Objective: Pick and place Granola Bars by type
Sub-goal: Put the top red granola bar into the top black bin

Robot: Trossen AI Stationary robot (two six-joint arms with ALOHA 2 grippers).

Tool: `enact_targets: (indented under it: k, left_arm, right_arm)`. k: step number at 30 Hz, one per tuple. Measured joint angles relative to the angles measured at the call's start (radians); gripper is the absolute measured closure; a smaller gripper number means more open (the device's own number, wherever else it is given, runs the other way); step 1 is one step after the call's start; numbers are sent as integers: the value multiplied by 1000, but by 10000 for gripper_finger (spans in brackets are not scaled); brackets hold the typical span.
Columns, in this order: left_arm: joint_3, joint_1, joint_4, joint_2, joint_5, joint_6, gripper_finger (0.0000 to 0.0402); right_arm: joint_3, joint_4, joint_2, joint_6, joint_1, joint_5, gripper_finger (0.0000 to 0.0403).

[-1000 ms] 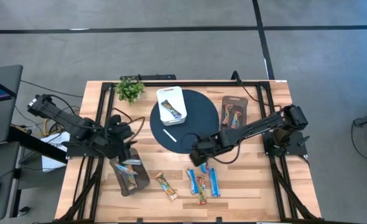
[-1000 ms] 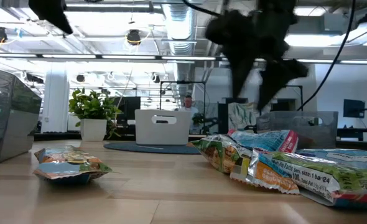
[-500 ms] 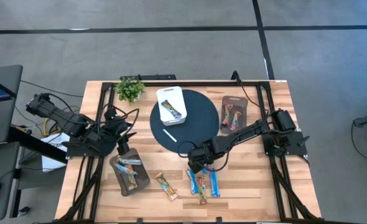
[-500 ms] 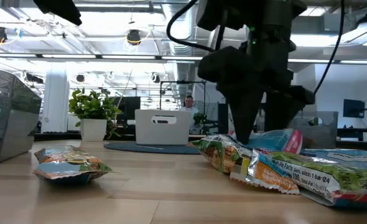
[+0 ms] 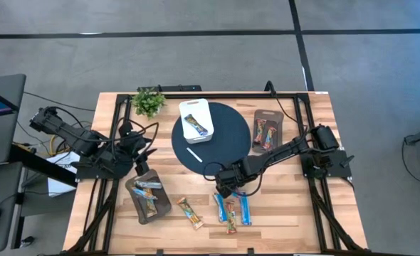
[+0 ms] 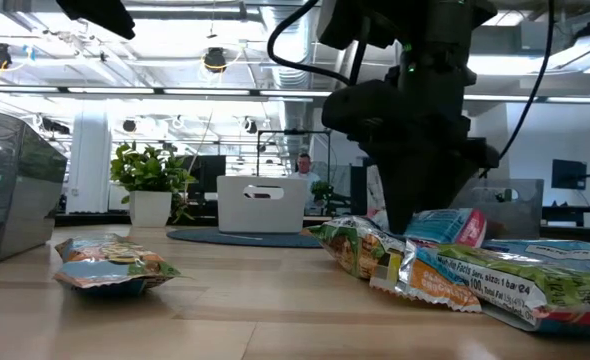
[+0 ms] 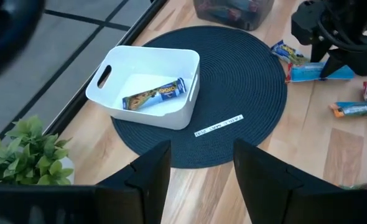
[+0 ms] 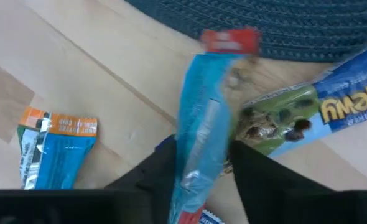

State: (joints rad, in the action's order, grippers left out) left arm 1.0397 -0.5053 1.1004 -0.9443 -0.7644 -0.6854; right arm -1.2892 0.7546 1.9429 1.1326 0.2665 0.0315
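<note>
One blue bar (image 8: pixel 199 124) sits between my right gripper (image 5: pixel 226 188) fingers, jaws narrowing on it, grip unconfirmed; next: pinch firmly, lift, carry to its tray; left gripper (image 7: pixel 199 163) waits part open.

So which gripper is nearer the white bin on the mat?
Left. The left gripper waits beside the mat, facing the white bin; the right gripper is farther, down at the loose bars, fingers around a blue one.
</note>
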Motion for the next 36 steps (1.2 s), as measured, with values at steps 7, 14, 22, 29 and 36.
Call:
enact_targets:
  k: [7, 14, 22, 29, 36]
  left_arm:
    - [0, 0, 0, 0, -11, -31, 233]
    - [0, 0, 0, 0, -11, -74, 233]
    - [0, 0, 0, 0, -36, -123, 233]
    - [-1, 0, -3, -7, -37, -146, 233]
    - [-1, 0, -17, -18, -38, -149, 233]
  right_arm:
    - [-20, 0, -1, -80, 0, -4, 359]
    - [-128, 35, -1, -214, -8, -5, 369]
    - [-323, 329, -1, -381, -64, 103, 368]
    - [-474, 668, -1, -436, -151, 286, 375]
    - [-505, 817, -32, -479, -255, 363, 365]
